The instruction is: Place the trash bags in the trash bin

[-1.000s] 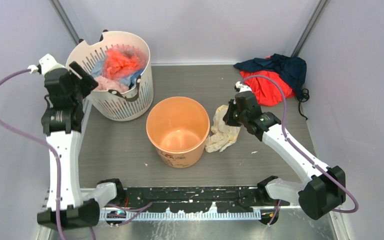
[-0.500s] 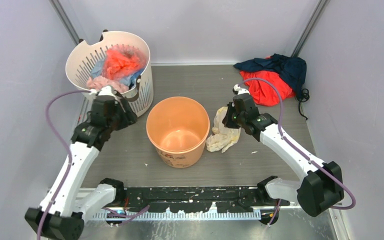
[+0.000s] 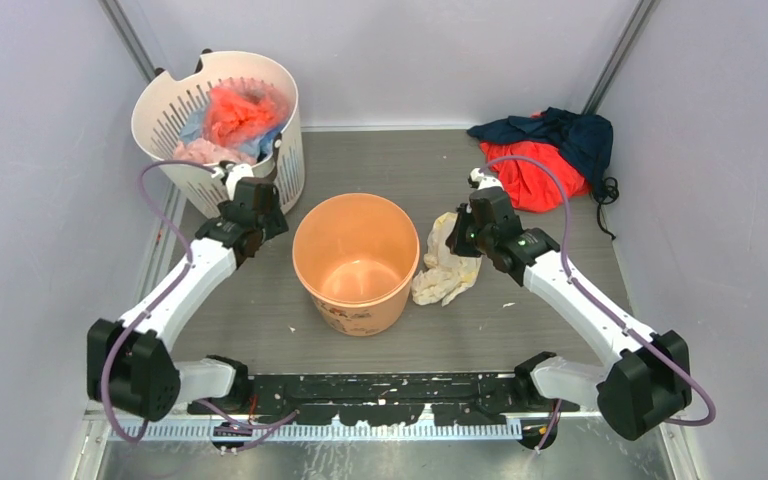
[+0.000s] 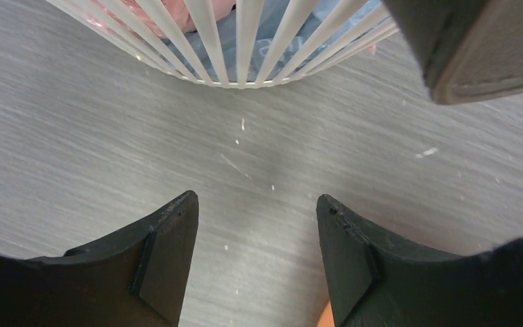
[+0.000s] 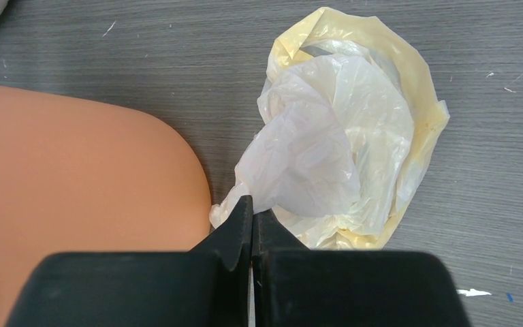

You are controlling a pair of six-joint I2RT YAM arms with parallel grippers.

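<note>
Right of the trash bin (image 3: 355,318), on the table (image 3: 410,170): pinching a fold of the trash bag (image 5: 340,150) with right gripper (image 5: 252,204) clenched; holding left gripper (image 4: 255,201) spread, empty; binned nothing yet; left to do: lift, drop in.

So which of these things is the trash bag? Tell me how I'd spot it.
Find the round orange bucket in the middle of the table. Just to its right, on the tabletop, lies a crumpled pale-yellow plastic film bag, with the right gripper pinching it. Unlike the red and navy cloth heap in the far right corner, it is thin, see-through and wrinkly.
</note>
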